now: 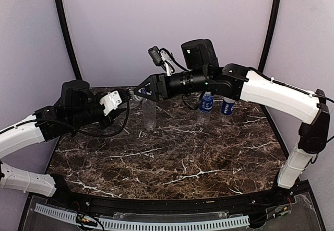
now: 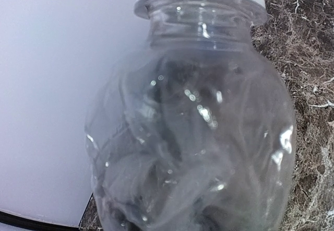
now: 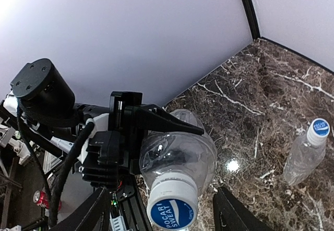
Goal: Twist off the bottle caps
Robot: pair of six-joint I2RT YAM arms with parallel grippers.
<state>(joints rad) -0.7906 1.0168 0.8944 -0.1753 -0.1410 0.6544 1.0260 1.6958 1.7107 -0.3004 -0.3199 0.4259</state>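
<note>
Dark marble table (image 1: 182, 152), left gripper (image 1: 130, 97) clamping a see-through crinkly bottle (image 3: 180, 155) up in the air, its white-and-blue cap (image 3: 172, 210) sitting on, right gripper (image 1: 142, 91) hanging wide open around that cap.

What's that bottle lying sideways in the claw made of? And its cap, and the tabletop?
Held bottle: thin clear plastic, likely; glossy, see-through, crinkled highlights.
Cap: opaque white plastic, smooth, blue printed top.
Tabletop: dark brown, white-veined, shiny; marble or a marble-look laminate.
</note>
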